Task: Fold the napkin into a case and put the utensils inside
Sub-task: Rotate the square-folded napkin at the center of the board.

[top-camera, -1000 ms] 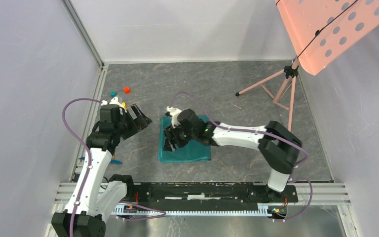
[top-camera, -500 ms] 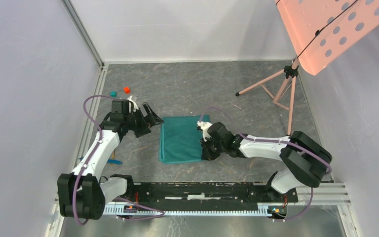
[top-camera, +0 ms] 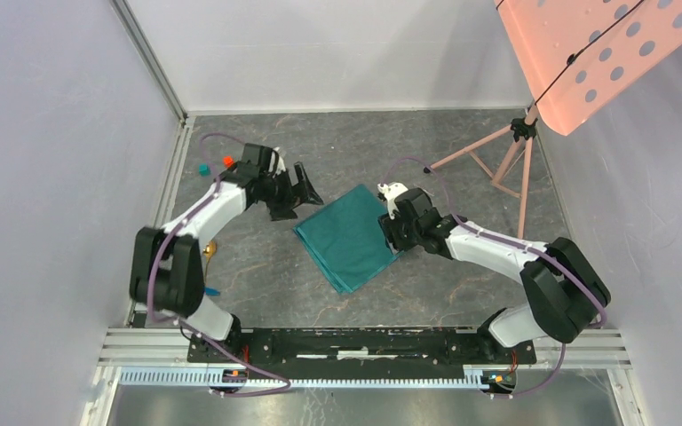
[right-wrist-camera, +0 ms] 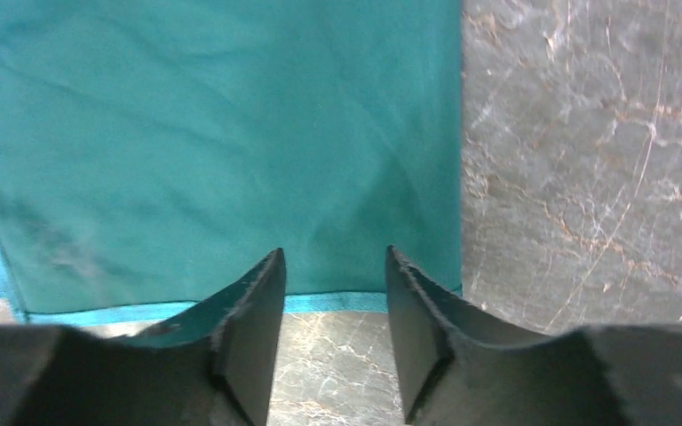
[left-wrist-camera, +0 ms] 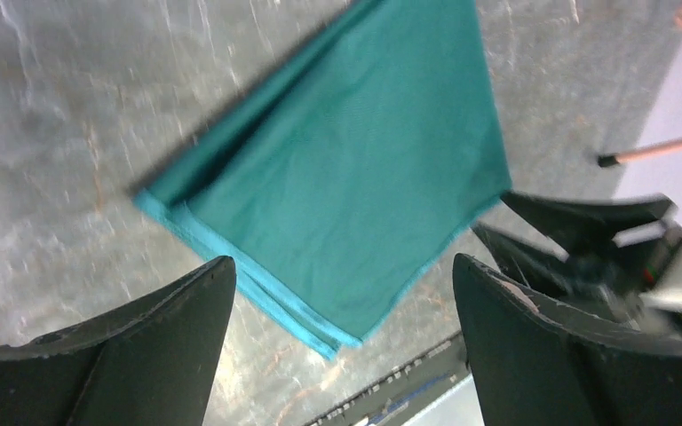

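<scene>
Napkin (top-camera: 348, 238) edge between right gripper (right-wrist-camera: 333, 256) tips, left gripper (left-wrist-camera: 342, 266) nearby

Both arms reach inward: left gripper (left-wrist-camera: 342, 271) fingers spread wide; right gripper (right-wrist-camera: 333, 257) fingers narrowly apart.

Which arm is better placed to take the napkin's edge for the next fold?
Probably the right. The right gripper sits low over the napkin, with its jaws parted astride the hem. The left gripper hangs wide open beside the far-left edge, apparently not over it.
</scene>
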